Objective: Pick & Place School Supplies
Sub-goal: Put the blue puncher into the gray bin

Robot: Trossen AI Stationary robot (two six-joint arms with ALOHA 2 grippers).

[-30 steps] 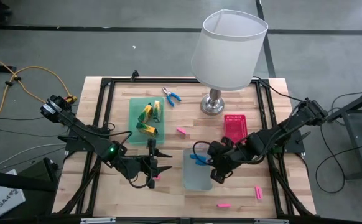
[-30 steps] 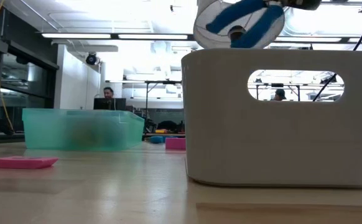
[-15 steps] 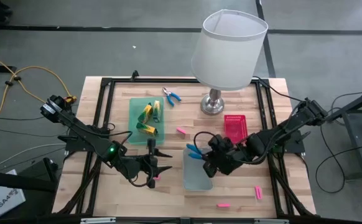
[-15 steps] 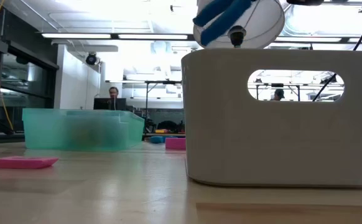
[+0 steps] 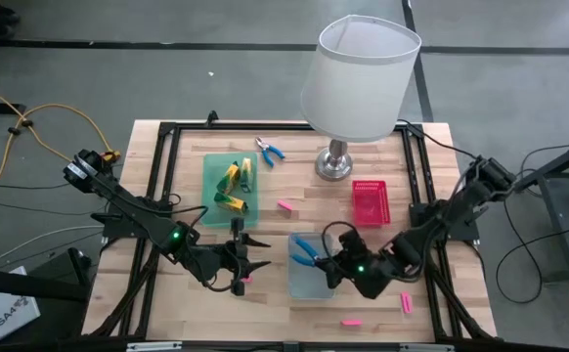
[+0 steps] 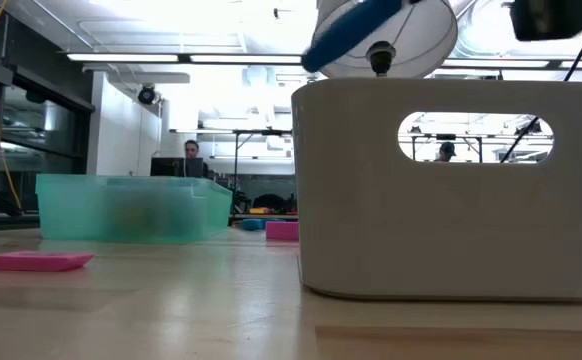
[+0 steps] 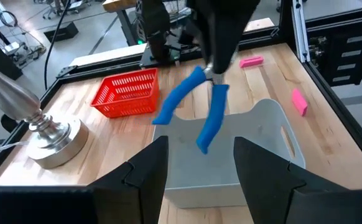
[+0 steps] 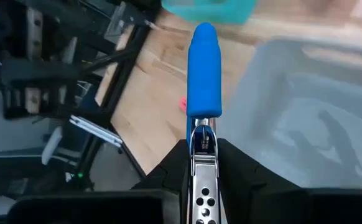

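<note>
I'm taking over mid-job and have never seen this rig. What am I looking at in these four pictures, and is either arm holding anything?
Two dark robot arms work at a wooden table. One picture looks straight down, one looks level across the tabletop, and two come from cameras on the wrists.

The right gripper hangs over the grey tray, its jaws shut on the blue-handled pliers. The left gripper waits beside that tray, jaws open and empty.

Also on the table: a green tray holding yellow-and-green pieces, a red basket, a white-shaded lamp, a second pair of blue-handled pliers and several flat pink bars.
</note>
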